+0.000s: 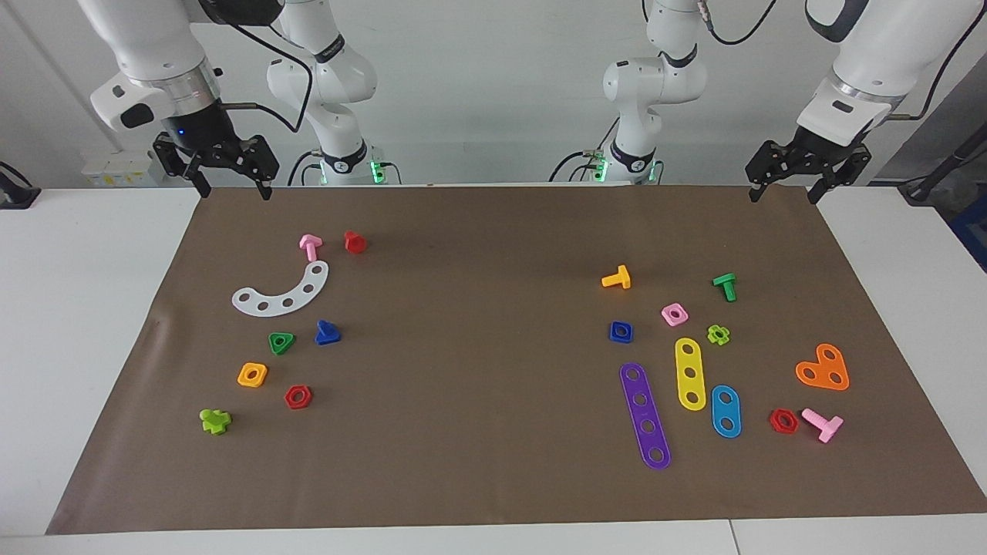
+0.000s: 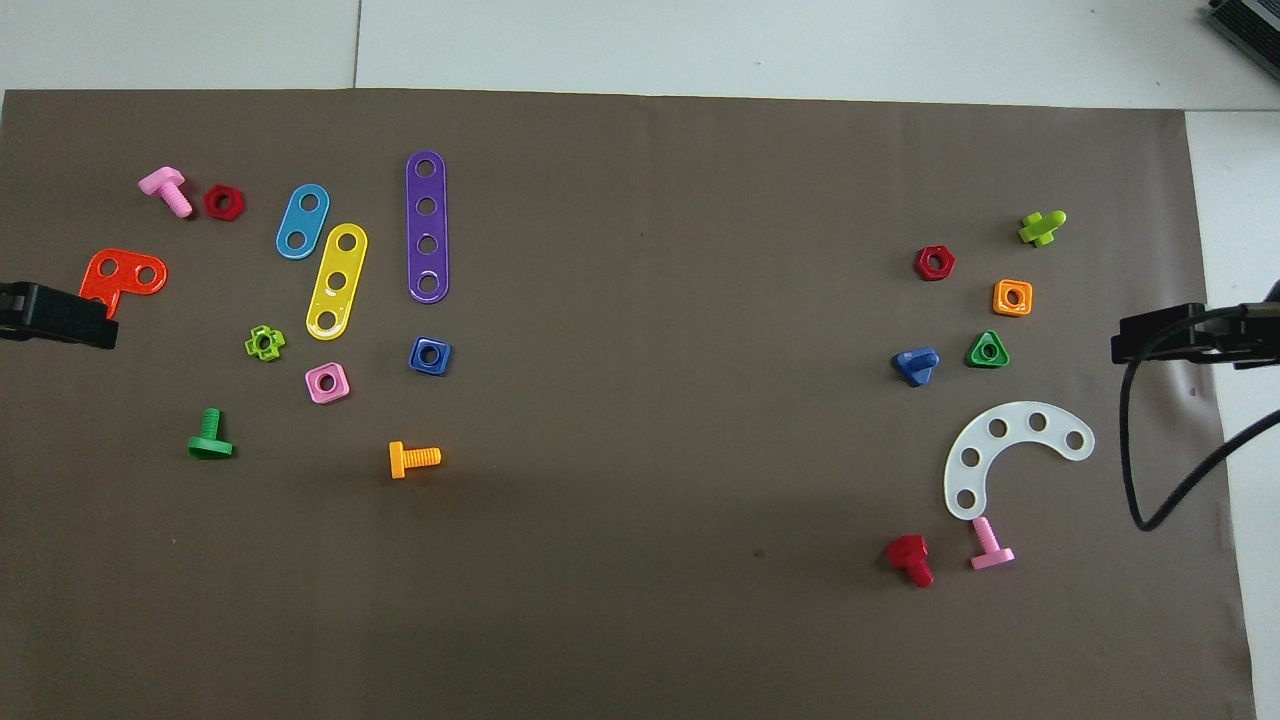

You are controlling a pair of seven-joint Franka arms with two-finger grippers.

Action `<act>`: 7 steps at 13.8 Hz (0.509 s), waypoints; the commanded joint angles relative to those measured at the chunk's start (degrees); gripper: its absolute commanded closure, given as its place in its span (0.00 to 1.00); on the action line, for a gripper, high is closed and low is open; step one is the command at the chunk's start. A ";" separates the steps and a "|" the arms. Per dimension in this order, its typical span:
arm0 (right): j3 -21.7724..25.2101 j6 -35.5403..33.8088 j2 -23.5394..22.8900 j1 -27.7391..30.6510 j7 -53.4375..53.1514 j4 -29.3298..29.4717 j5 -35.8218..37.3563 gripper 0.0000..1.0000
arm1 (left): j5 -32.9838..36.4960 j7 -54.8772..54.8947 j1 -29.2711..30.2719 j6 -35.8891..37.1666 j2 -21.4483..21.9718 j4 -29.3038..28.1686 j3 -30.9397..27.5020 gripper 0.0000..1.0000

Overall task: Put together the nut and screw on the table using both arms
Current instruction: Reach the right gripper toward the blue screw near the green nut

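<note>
Brown mat (image 1: 493,462), both pincers spread – left pincer (image 1: 785,193) and right pincer (image 1: 234,187) well apart from nut (image 1: 621,331), screw (image 1: 327,333)

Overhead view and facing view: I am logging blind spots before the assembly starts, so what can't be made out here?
- Overhead view: both claws are cut off by the side edges.
- Overhead view: the left claw hides part of the orange plate.
- Both views: threads on the blue screw and in the blue nut are too small.

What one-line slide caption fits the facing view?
Both grippers, left and right, hang open over the mat's opposite ends; blue nut and blue screw lie untouched at separate ends.
</note>
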State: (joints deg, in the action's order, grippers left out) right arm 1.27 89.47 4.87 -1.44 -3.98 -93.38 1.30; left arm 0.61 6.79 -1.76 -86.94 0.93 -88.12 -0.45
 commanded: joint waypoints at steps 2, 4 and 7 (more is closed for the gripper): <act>-0.12 0.71 0.75 0.29 1.34 -0.84 -0.51 0.00 | 0.18 -0.28 0.62 0.37 1.44 -1.44 0.36 0.00; -0.12 0.53 0.84 0.29 0.91 -0.84 -0.51 0.00 | 0.18 -0.37 0.62 0.37 1.44 -1.44 0.54 0.00; -0.12 0.88 0.93 0.29 1.25 -1.54 -0.51 0.00 | 0.18 -0.28 0.62 0.37 1.44 -1.44 0.54 0.00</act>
State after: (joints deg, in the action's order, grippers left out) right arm 1.27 89.47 4.88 -1.44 -3.98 -93.44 1.30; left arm 0.61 6.79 -1.76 -86.94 0.93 -88.12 -0.44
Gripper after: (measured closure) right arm 0.000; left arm 0.000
